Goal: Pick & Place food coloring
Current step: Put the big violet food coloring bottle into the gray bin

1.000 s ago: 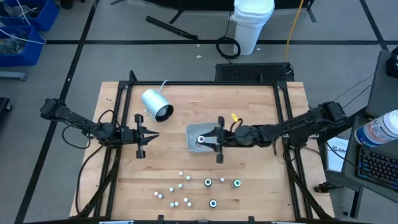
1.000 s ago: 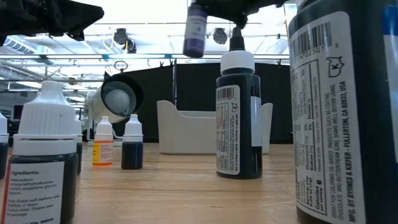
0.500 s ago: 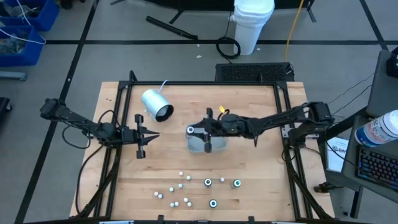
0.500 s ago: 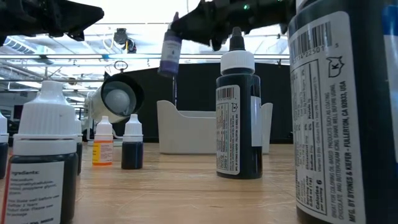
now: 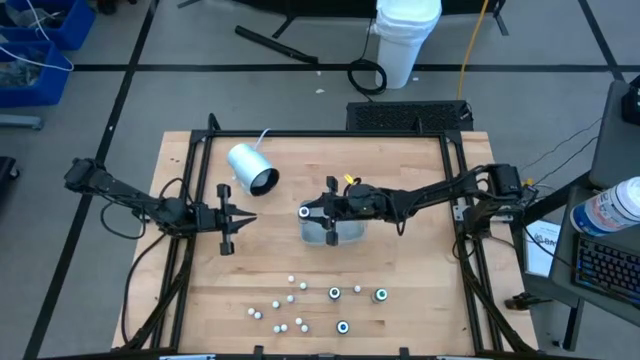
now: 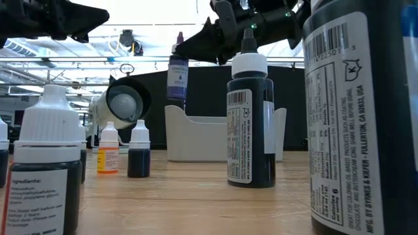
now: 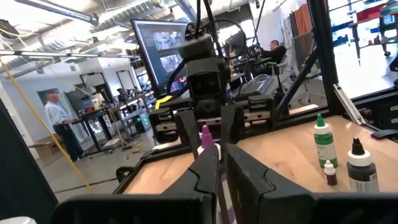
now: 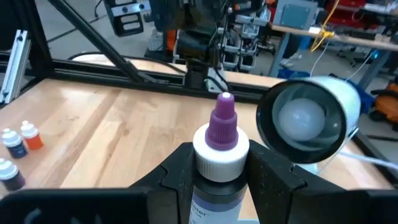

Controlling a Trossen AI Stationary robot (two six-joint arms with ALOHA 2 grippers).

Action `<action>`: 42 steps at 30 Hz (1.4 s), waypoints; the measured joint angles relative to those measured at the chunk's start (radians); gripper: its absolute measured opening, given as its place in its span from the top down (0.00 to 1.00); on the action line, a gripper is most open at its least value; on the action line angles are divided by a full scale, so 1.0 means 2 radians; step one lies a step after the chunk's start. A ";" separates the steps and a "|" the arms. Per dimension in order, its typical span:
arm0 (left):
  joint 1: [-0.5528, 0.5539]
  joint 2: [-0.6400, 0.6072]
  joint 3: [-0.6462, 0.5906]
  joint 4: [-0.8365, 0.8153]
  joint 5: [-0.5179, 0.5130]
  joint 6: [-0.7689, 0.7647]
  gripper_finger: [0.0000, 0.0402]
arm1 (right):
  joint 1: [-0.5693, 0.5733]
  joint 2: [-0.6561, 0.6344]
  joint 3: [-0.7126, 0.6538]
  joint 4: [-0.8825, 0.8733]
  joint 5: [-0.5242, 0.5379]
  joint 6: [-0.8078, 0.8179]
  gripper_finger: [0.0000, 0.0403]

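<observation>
My right gripper [image 5: 309, 212] reaches in from the table's right and is shut on a small food coloring bottle [image 6: 177, 77] with a dark purple body, white cap and purple tip [image 8: 222, 118]. The bottle hangs upright over the left end of the shallow tray [image 6: 222, 134], which shows grey in the high view [image 5: 346, 234]. Several other food coloring bottles [image 5: 300, 305] stand on the wood near the table's front edge. My left gripper [image 5: 243, 217] hovers shut at the table's left, holding nothing. My right gripper pinches the bottle's body just below the white cap [image 8: 219, 163] between its two fingers [image 8: 177, 171], one on each side. The fingers lie about level and come from the table's right. The bottle stands upright, tip up, lifted clear above the tray.
A white-and-grey cylinder [image 5: 251, 168] with a cord lies at the far left of the table, open end toward the tray. Large dark bottles [image 6: 250, 124] stand close before the low camera. Black frame rails [image 5: 330, 134] border the table.
My right gripper has carried the bottle toward the table's left and a little toward its far edge, from over the tray's middle to its left end. It has also come down. The bottle tilted on the way and is upright now.
</observation>
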 joint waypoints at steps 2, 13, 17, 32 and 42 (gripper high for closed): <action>0.000 0.000 0.000 0.000 0.000 0.000 0.91 | 0.000 0.000 0.000 -0.001 0.000 -0.010 0.71; 0.000 0.000 0.000 0.000 0.000 0.000 0.91 | -0.036 0.000 0.000 -0.009 -0.077 0.005 0.71; 0.000 0.000 0.000 0.000 0.000 0.000 0.91 | -0.043 0.000 0.000 -0.021 -0.078 0.010 0.71; 0.000 0.000 0.000 0.000 0.000 -0.001 0.91 | -0.043 0.000 -0.064 0.073 -0.060 0.020 0.72; 0.000 0.000 0.000 0.000 0.000 -0.001 0.91 | -0.039 0.000 -0.075 0.069 -0.034 0.044 0.72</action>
